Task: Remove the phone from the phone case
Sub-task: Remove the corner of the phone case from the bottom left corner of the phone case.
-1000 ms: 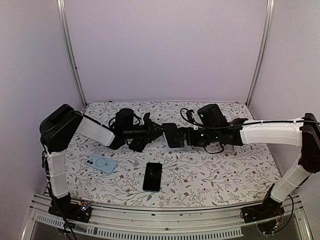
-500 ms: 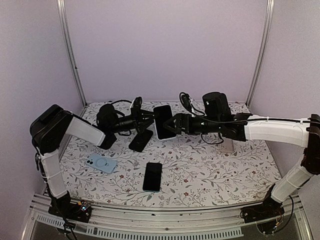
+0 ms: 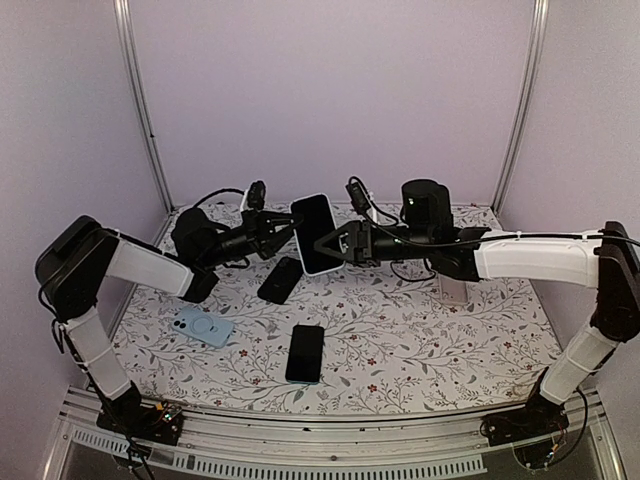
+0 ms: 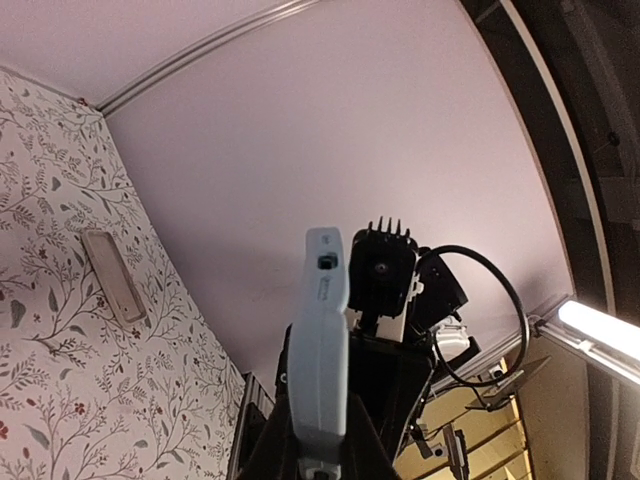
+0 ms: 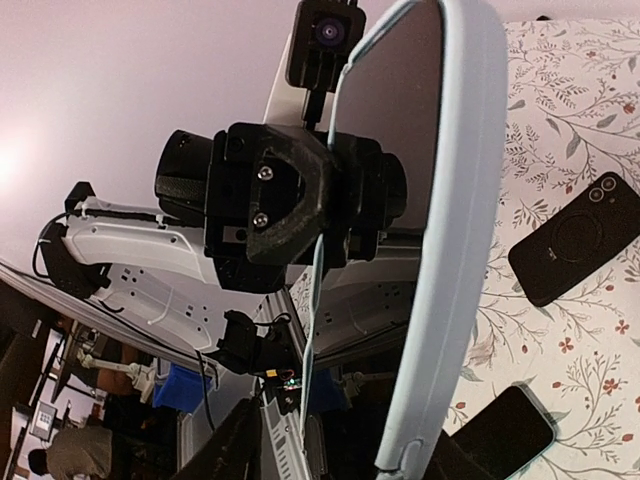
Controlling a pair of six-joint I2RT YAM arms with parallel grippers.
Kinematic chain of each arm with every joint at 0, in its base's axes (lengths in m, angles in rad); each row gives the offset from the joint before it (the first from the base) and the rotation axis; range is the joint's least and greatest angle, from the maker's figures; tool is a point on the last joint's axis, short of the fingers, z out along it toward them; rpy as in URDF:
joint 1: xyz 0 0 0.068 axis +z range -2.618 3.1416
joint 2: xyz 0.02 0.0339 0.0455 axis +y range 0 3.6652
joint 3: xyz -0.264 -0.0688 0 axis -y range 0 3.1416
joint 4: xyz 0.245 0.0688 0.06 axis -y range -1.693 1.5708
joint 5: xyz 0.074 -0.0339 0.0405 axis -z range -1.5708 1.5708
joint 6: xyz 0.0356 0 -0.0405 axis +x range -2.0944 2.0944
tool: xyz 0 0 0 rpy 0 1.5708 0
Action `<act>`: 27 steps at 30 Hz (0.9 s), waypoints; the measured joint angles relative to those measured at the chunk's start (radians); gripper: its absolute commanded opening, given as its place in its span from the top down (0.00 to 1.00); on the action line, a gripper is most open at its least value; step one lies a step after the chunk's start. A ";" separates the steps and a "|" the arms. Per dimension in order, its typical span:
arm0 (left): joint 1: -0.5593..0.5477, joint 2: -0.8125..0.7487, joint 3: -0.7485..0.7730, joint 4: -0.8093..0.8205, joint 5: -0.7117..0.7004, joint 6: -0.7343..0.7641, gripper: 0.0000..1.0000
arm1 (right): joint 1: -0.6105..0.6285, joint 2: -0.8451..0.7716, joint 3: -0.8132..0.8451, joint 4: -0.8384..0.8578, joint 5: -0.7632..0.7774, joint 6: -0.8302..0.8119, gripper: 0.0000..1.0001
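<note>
While left hand (image 3: 285, 229) clamps pale, round-cornered phone case (image 3: 314, 232), right hand's (image 3: 323, 247) grip unclear

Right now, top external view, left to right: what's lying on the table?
light blue case → black case, back up → pale block. Left out: the screen-up black phone, which overlaps the black case sideways, and the cased phone, held in the air.
</note>
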 measured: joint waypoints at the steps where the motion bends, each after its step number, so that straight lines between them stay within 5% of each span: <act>1: 0.000 -0.014 -0.008 -0.005 -0.011 0.010 1.00 | 0.000 0.006 0.000 0.008 -0.010 0.004 0.67; 7: 0.002 -0.093 -0.016 -0.077 -0.042 0.089 0.82 | -0.001 0.023 0.000 0.049 -0.055 0.049 0.91; 11: 0.003 -0.122 -0.015 -0.112 -0.040 0.134 0.70 | -0.003 0.028 0.017 0.059 -0.091 0.068 0.95; 15: 0.005 -0.143 0.000 -0.170 -0.027 0.185 0.68 | -0.003 0.045 0.027 0.057 -0.119 0.071 0.95; 19: 0.005 -0.154 0.022 -0.251 -0.008 0.232 0.77 | -0.003 0.055 0.034 0.051 -0.140 0.071 0.95; 23: 0.006 -0.162 0.040 -0.303 0.018 0.252 1.00 | -0.005 0.055 0.038 0.050 -0.156 0.068 0.90; 27: 0.007 -0.174 0.059 -0.296 0.040 0.231 1.00 | -0.014 0.056 0.049 0.068 -0.184 0.044 0.74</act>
